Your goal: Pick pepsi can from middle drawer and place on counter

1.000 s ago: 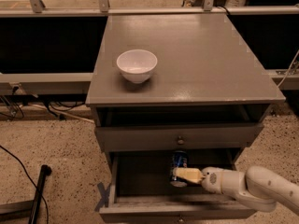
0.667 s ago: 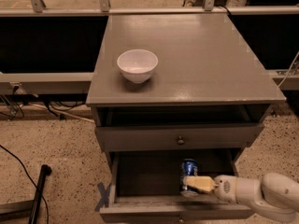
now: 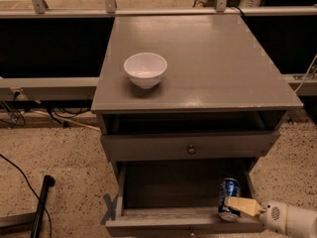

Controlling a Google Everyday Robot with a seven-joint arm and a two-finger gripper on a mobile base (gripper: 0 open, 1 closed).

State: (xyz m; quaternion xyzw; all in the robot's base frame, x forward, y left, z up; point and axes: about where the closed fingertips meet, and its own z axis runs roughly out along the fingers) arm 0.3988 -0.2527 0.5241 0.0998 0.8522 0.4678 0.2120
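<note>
Hand at 5 o'clock in view, looks clamped low on pepsi can. Can is upright in the 4 o'clock corner of the open middle drawer. Imo: lift slow, clear front wall, back toward 6, then up to 12. Set on counter surface, away from bowl at 10.

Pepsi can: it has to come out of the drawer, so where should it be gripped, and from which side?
Grip the pepsi can across its round side wall, about mid-height, coming from the right front, where the gripper sits. It stands upright in the middle drawer's right front corner, so its sides are exposed.
</note>
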